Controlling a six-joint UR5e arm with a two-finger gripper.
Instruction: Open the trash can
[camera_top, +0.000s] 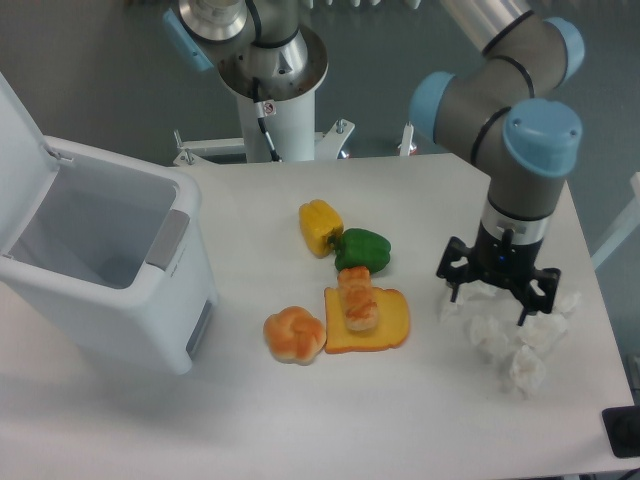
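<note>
The trash can (150, 300) is a large white boxy bin at the table's left. Its lid (18, 150) stands raised at the far left, and the hollow inside shows. A grey push-tab (168, 238) sits on its right rim. My gripper (497, 293) hangs at the right side of the table, far from the bin, pointing down over crumpled white paper (515, 340). Its black fingers are spread apart and hold nothing.
A yellow pepper (320, 226) and a green pepper (362, 249) lie mid-table. In front of them are a slice of toast (385, 325) with a pastry (357, 300) on it and a bread roll (294, 334). The robot's base (270, 80) stands at the back.
</note>
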